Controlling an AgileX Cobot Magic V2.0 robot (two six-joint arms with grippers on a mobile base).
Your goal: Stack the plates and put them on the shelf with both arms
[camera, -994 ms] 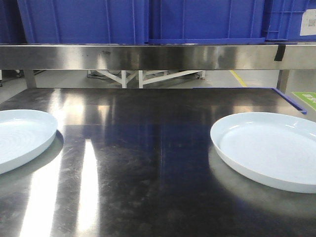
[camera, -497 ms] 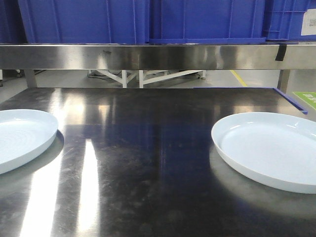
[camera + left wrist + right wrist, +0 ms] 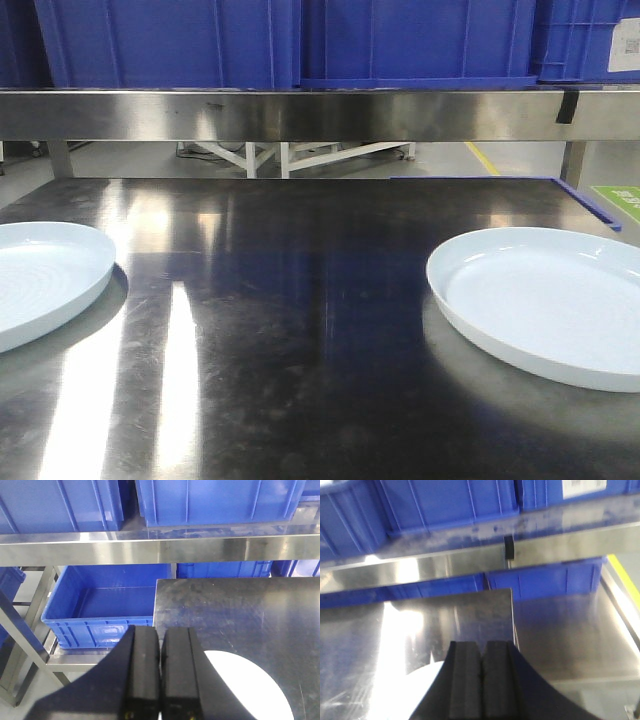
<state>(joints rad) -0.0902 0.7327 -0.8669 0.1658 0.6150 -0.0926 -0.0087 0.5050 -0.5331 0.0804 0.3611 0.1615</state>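
Note:
Two pale blue-white plates lie apart on the dark steel table [image 3: 320, 300]. The left plate [image 3: 40, 275] is cut off by the frame's left edge, and the right plate [image 3: 550, 300] sits at the right. Neither gripper shows in the front view. In the left wrist view my left gripper [image 3: 160, 630] is shut on nothing, above the table's left edge, with a plate [image 3: 250, 690] just to its lower right. In the right wrist view my right gripper [image 3: 481, 645] is shut and empty, with a glare-washed plate [image 3: 415, 690] to its lower left. The steel shelf [image 3: 320, 112] runs across the back.
Blue crates [image 3: 400, 40] fill the top of the shelf. An open blue bin [image 3: 100, 605] sits on a lower rack left of the table. The rim of a blue bin shows beyond the table's far right corner. A lower steel surface [image 3: 570, 635] lies beyond the table's right edge.

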